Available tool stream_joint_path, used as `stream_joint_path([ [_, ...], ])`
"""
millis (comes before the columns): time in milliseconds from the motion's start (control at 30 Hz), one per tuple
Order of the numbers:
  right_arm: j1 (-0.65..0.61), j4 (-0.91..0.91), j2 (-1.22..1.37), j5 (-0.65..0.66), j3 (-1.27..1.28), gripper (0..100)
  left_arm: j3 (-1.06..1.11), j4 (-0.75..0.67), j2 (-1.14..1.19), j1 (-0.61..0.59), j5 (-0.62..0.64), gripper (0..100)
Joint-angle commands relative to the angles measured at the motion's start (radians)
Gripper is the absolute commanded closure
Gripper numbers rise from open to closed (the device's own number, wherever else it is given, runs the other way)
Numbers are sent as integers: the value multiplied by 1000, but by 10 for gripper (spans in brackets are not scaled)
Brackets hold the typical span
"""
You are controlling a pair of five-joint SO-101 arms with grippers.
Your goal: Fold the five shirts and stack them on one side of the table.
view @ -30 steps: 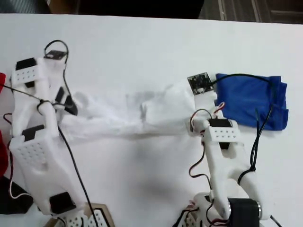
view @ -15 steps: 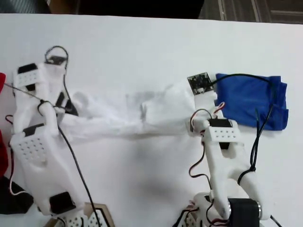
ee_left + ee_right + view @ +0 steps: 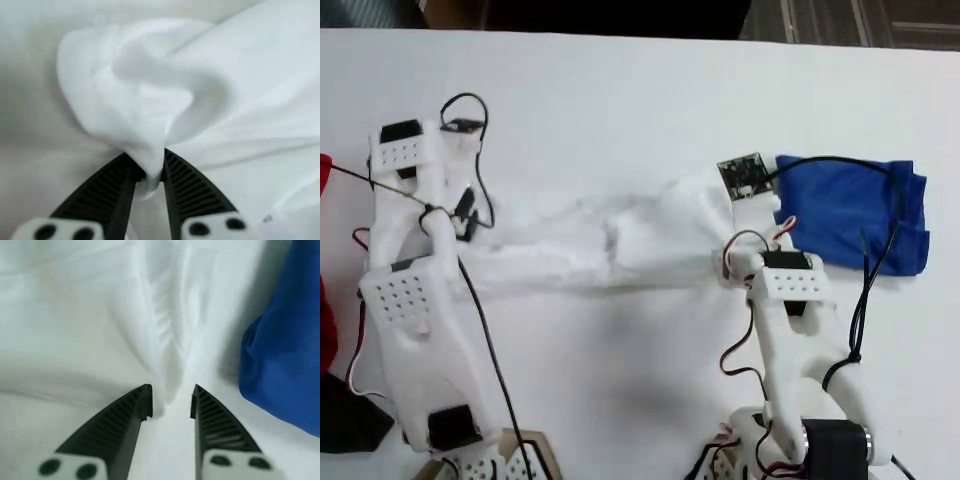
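High view, items listed from the left edge of the frame to the right.

1. Red cloth (image 3: 326,330): a strip at the far left edge, cut off by the frame. Just below it, in the lower left corner, a dark item (image 3: 345,420) that cannot be identified.

2. Left arm (image 3: 415,310): white housing, rising from the lower left to the upper left of the frame, with a black cable (image 3: 480,330) trailing down its side.

3. Left gripper (image 3: 150,169): in the left wrist view the two black ribbed jaws are drawn close together, pinching a bunched fold of the white shirt (image 3: 620,245). The cloth puffs out in a rounded lump just beyond the tips.

4. White shirt: lies across the middle of the white table (image 3: 620,90) as a long rumpled band, drawn out between the two arms. Its left end is at the left arm's head and its right end at the right arm's head. It is only partly folded.

5. Right arm (image 3: 795,310): white housing, rising from the bottom of the frame right of centre, with red and black wires at its joints.

6. Right gripper (image 3: 170,397): in the right wrist view the jaws stand narrowly apart with a ridge of white shirt cloth gathered between the tips. The blue cloth lies just beside them.

7. Blue shirt (image 3: 850,215): a folded, roughly rectangular bundle on the table at the right of the frame, just beside the right end of the white shirt. A black cable crosses over it.
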Motion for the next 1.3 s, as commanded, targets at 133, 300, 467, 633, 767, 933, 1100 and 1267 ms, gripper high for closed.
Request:
stream_joint_path([
  [133, 12, -15, -22, -12, -35, 896, -262, 83, -49, -69, 8, 976],
  [300, 44, -28, -18, -14, -37, 889, -194, 86, -198, -94, 0, 976],
  [467, 113, -58, -16, -72, -35, 889, -48, 84, -404, 31, 0, 976],
  [633, 179, -56, -24, -167, -40, 878, 45, 81, -555, 307, 8, 976],
  [767, 239, -53, -47, -226, -43, 861, 39, 34, -563, 525, 35, 976],
  [933, 340, -22, -196, -249, -34, 854, 45, -121, -551, 692, 52, 976],
  [1100, 424, -35, -305, -287, 17, 854, 36, -183, -443, 815, 80, 976],
  [1267, 420, -73, -320, -288, 52, 854, 35, -258, -338, 888, 81, 976],
])
